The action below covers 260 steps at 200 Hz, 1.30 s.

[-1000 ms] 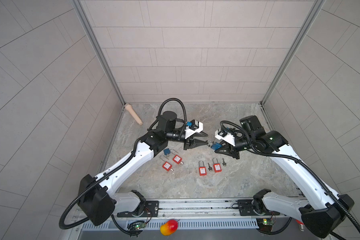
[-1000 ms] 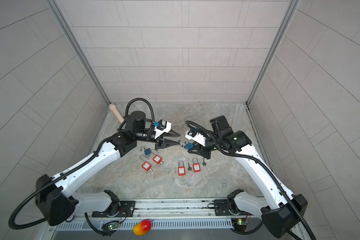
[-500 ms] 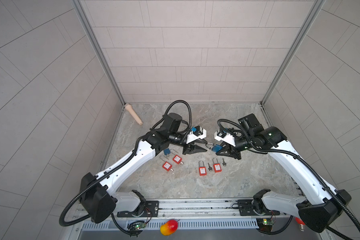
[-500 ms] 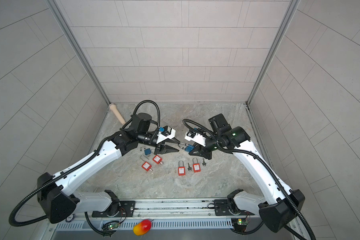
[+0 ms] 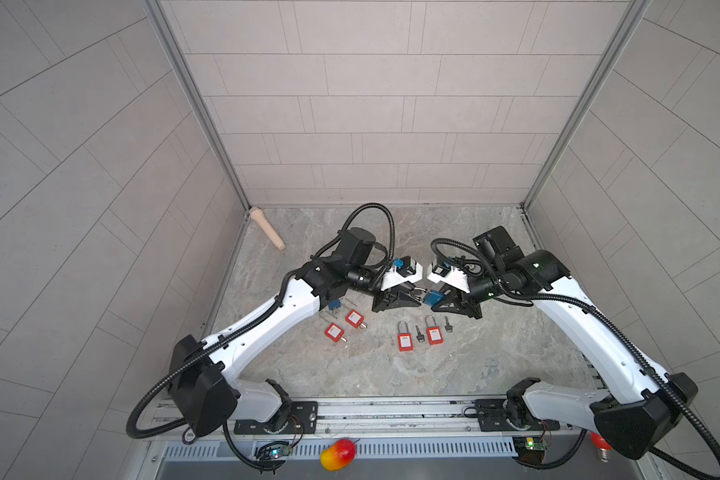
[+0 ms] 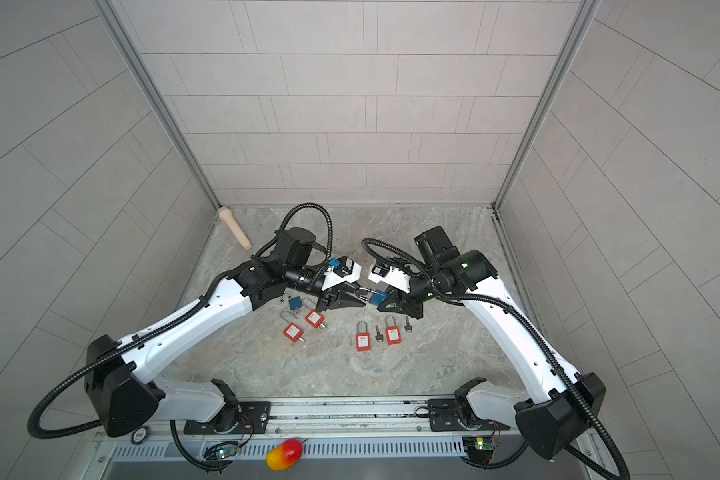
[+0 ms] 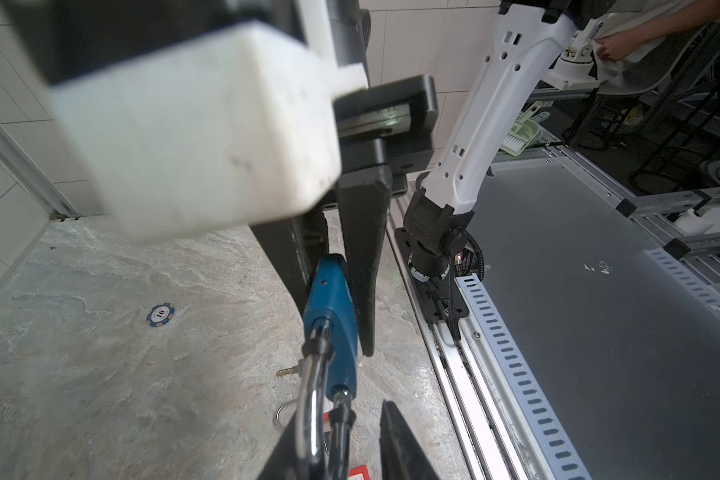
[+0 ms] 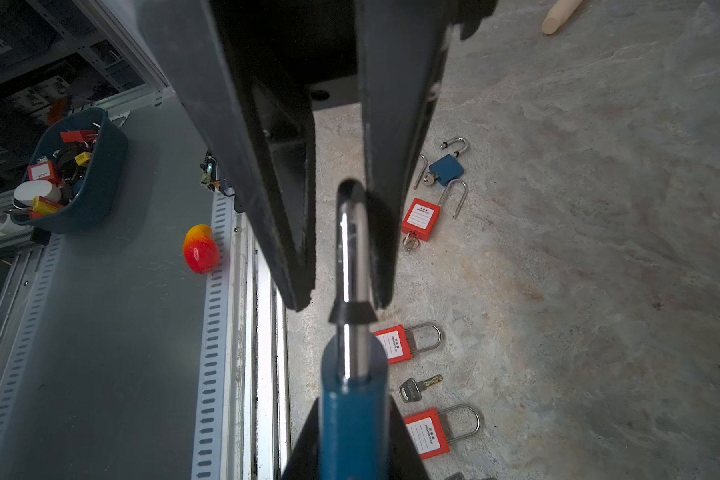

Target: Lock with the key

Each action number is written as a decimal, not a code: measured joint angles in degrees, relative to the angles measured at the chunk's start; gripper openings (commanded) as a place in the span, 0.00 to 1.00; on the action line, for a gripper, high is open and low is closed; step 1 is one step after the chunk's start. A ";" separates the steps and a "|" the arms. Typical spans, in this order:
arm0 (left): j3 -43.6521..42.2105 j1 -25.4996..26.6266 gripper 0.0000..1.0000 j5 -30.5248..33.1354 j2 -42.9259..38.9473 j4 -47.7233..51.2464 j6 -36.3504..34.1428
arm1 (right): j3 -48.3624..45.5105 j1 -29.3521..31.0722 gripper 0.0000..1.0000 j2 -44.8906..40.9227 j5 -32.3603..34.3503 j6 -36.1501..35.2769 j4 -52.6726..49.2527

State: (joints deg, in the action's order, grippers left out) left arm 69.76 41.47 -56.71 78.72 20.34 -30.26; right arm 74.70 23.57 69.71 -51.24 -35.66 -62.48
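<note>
My right fingers (image 7: 362,249) clamp the blue padlock (image 8: 352,424) steady; my left fingers (image 8: 275,187) straddle its shackle (image 8: 352,249), slightly apart, ready to press it shut.

Left end effector (image 5: 417,297), right end effector (image 5: 435,300), tip-to-tip

wooden peg (image 5: 267,229): on marble tabletop (image 5: 391,374), back-left corner | toy mango (image 5: 338,454): in front of tabletop | poker chip marked 10 (image 7: 160,314): flat on marble | blue bin (image 8: 96,183): filled with oddments | green dustpan with brush (image 7: 520,137): off the table
</note>
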 measured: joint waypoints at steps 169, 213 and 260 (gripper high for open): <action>-8.70 -0.33 0.00 -0.31 0.17 -31.93 24.96 | -9.53 -4.87 0.52 -13.16 0.92 5.62 13.16; -10.01 -0.33 0.00 -1.22 0.02 -41.40 31.08 | -11.02 -4.87 0.44 -14.62 1.14 9.92 20.24; -10.49 -0.33 0.00 -1.84 -0.15 -42.53 31.89 | -9.60 -4.90 0.34 -13.79 0.66 10.95 22.03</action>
State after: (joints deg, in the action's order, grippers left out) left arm 59.27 41.15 -58.54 78.56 -22.20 1.63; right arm 65.10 18.68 55.92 -50.59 -24.71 -40.45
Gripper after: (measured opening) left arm 0.062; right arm 0.380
